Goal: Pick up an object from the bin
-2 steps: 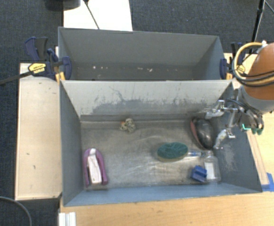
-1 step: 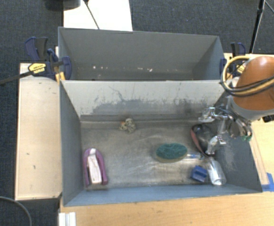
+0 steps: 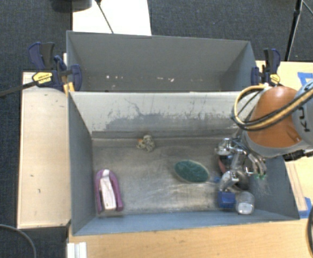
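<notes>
My gripper [image 3: 230,168] hangs low at the bin's right side, its metal fingers pointing down and left, with a reddish bit showing among them. Just below it, at the front right corner, lies a small bottle with a blue body [image 3: 227,200] and a clear cap end. A dark green oval pad [image 3: 191,171] rests on the floor just left of the gripper. What the fingers enclose is hard to make out.
A purple and white tube [image 3: 108,191] lies near the front left corner. A small tan crumpled object [image 3: 146,142] sits by the back wall. The arm's orange cover and cables loom over the right wall.
</notes>
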`<move>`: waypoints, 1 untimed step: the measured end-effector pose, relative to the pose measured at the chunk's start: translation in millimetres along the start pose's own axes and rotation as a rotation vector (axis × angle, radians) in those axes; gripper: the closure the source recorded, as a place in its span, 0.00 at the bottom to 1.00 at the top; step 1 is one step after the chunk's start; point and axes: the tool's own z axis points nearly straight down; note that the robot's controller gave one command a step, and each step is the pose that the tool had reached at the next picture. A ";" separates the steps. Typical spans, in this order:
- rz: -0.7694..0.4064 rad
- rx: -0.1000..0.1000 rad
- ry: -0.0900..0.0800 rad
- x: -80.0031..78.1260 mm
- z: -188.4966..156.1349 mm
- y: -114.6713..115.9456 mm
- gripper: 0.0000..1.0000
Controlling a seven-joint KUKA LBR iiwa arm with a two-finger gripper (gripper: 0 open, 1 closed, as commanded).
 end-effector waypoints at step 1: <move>-0.005 0.000 -0.010 -3.7 -3.1 -0.1 1.00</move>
